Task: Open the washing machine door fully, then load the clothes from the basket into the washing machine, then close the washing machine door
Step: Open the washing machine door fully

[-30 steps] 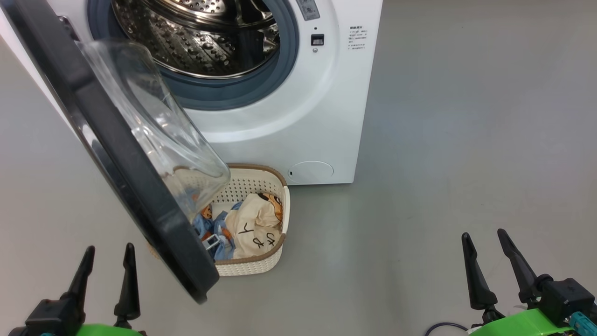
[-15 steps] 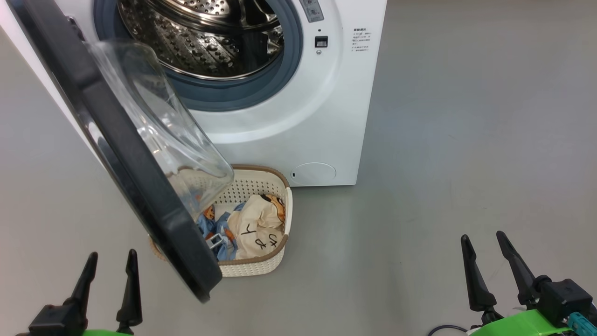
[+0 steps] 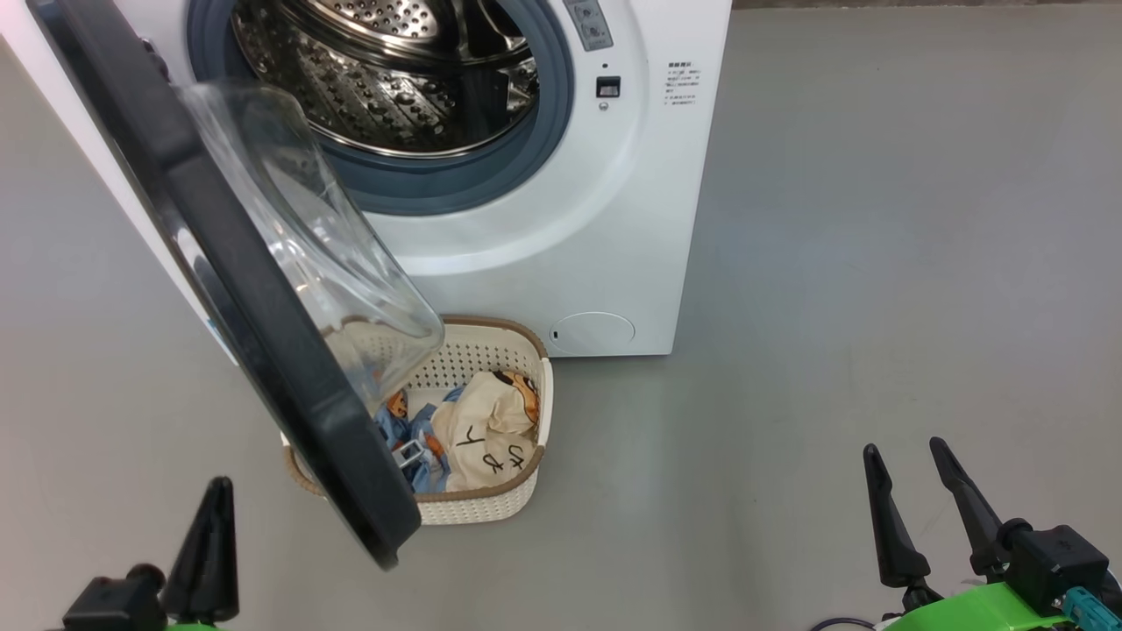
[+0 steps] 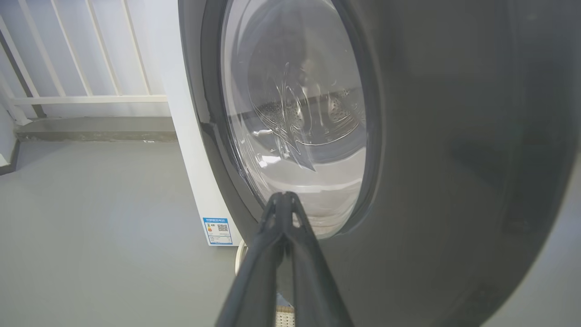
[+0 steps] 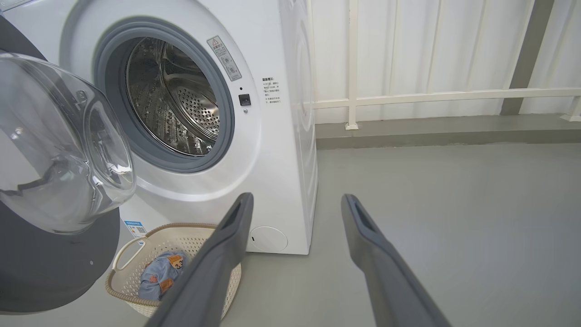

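Washing machine door (image 3: 237, 289), a large round door with a wide glossy black rim and a bulging clear glass bowl, stands swung out to my left of the big white front-loading washing machine (image 3: 561, 245). Its glass bowl faces the opening. Inside the grey rubber gasket (image 3: 438, 188) the perforated steel drum (image 3: 394, 79) is in plain sight.

On the grey floor (image 3: 833, 263), just in front of the machine and below the opening, sits a small rounded cream plastic basket (image 3: 491, 504) with perforated sides and a brown woven-look rim. From my head, the door's lower edge covers the basket's left part. In the basket lie a cream garment with black lettering (image 3: 486, 429) and, to its left, a crumpled light-blue garment with orange patches (image 3: 408, 447).

My left hand (image 3: 219, 491) is low at the lower left, just outside the door's black rim. Its two dark fingers are pressed together at the tips, with nothing between them. From that wrist the tips point at the door's outer face, near the lower edge of the glass.

My right hand (image 3: 903, 449) is at the lower right, well apart from the machine, its fingers spread wide and holding nothing.
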`<state>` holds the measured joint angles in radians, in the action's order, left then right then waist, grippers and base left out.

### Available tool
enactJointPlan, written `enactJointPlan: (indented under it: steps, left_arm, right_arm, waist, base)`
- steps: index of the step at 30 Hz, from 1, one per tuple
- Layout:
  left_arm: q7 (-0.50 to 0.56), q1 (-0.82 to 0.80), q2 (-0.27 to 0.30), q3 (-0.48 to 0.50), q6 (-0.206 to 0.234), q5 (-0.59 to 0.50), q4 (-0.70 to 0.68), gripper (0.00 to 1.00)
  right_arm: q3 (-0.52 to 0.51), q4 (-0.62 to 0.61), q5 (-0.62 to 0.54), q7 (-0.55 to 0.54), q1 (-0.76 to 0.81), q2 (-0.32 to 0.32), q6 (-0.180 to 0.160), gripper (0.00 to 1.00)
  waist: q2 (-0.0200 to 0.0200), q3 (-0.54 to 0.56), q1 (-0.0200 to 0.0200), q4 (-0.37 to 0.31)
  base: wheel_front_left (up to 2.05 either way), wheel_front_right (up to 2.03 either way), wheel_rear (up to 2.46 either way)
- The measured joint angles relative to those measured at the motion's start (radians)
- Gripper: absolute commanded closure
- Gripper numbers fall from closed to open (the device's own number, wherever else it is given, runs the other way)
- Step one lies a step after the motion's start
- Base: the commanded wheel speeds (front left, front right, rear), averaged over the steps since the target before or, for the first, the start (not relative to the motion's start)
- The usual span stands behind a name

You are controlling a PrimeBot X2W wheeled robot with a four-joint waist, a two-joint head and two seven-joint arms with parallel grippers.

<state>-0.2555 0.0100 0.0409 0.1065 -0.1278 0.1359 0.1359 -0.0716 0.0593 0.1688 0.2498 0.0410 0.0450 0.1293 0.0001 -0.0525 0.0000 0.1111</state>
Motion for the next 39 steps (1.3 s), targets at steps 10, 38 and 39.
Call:
enactJointPlan:
  steps: [10, 38, 39]
  left_arm:
    - [0.000, 0.011, 0.000, 0.003, 0.000, 0.021, -0.006, 1.00]
    - [0.037, -0.385, 0.065, -0.398, 0.000, 0.049, -0.597, 1.00]
    - [0.042, -0.385, 0.063, -0.432, 0.000, 0.056, -0.601, 1.00]
  right_arm:
    - [0.000, 0.001, 0.000, 0.000, 0.000, 0.000, 0.000, 0.00]
    - [-0.005, 0.012, 0.000, 0.000, 0.001, -0.003, 0.000, 0.00]
    - [-0.005, 0.012, 0.000, 0.000, 0.000, -0.003, 0.000, 0.00]
  waist:
    - [0.0000, 0.005, 0.0000, 0.003]
    - [0.0000, 0.041, 0.0000, 0.016]
    - [0.0000, 0.039, 0.0000, 0.015]
  base:
    - [0.00, 0.00, 0.00]
    - [0.00, 0.00, 0.00]
    - [0.00, 0.00, 0.00]
